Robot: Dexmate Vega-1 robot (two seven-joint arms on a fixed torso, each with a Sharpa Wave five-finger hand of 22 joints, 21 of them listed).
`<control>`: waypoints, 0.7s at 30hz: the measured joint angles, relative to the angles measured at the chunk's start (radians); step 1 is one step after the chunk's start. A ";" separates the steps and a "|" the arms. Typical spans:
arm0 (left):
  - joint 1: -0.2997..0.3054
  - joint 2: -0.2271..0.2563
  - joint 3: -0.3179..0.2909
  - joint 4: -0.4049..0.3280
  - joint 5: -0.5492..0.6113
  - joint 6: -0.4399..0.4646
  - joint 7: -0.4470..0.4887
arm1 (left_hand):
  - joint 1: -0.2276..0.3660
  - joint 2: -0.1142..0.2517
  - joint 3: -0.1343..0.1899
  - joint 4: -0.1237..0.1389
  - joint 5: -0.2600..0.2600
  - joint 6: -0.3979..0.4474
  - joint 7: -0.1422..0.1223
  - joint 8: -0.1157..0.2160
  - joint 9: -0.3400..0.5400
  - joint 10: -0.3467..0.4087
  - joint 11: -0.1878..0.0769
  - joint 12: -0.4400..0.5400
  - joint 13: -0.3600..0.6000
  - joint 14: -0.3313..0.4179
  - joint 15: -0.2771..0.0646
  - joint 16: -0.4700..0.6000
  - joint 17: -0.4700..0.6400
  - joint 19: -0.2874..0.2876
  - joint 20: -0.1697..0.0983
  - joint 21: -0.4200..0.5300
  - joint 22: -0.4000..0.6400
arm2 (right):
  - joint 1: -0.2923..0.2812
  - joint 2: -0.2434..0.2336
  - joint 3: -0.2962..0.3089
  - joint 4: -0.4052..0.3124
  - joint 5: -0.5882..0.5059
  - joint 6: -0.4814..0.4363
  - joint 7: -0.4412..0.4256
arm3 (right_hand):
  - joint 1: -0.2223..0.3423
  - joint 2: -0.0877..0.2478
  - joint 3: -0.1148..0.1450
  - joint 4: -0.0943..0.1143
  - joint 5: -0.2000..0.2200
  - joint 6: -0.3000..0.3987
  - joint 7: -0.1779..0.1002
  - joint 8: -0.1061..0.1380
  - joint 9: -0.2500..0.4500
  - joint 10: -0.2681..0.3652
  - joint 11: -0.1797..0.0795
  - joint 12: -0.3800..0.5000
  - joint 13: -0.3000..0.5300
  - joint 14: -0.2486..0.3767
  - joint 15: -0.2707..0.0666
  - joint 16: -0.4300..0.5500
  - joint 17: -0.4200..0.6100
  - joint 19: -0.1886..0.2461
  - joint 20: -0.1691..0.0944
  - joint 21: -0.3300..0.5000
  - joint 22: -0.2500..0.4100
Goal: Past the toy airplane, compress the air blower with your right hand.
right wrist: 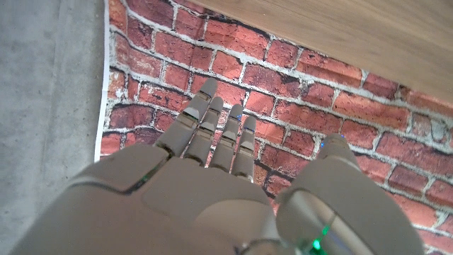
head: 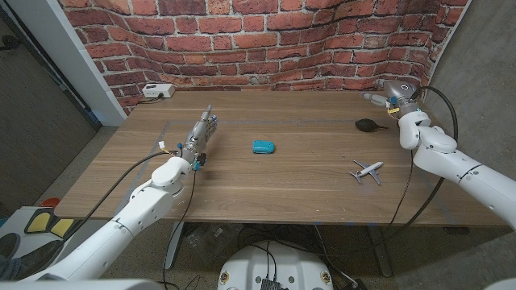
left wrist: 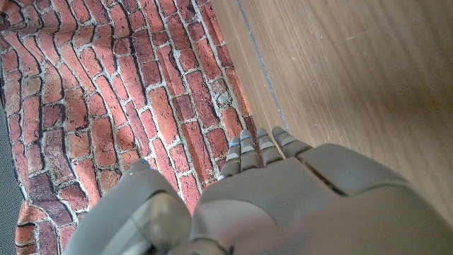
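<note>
1. Beyond the small white toy airplane with dark trim, toward the far right of the wooden table, lies the black rubber bulb air blower, nozzle end pointing right, untouched.
2. Right hand hovers near the table's far right corner, close behind the blower; fingers extended and apart, holding nothing.
3. Left hand hovers above the left half of the table, fingers straight, together, empty.
4. Step in hand, judged: reach for the blower. Done well, the right hand should lower over the bulb's fat middle, wrap fingers and thumb on opposite sides, squeeze squarely so it does not roll or squirt away.
5. Airplane needs no contact; approach from behind keeps it clear.
6. Count: one airplane, one blower, one small teal rounded object at centre, one white box with cable at the far left edge.
</note>
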 measured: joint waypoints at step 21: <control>-0.031 -0.012 0.018 0.028 -0.007 0.005 -0.025 | 0.001 0.000 0.000 0.000 -0.004 0.005 0.005 0.000 0.000 0.000 0.000 0.000 0.000 0.000 0.000 0.000 0.000 0.000 0.000 0.000 0.000 | -0.051 0.169 0.132 0.120 0.520 0.390 -0.079 | -0.030 0.038 0.006 0.006 -0.025 -0.007 0.018 -0.005 -0.003 -0.087 0.076 -0.027 -0.004 -0.084 0.037 -0.008 0.000 -0.075 0.003 -0.033 0.000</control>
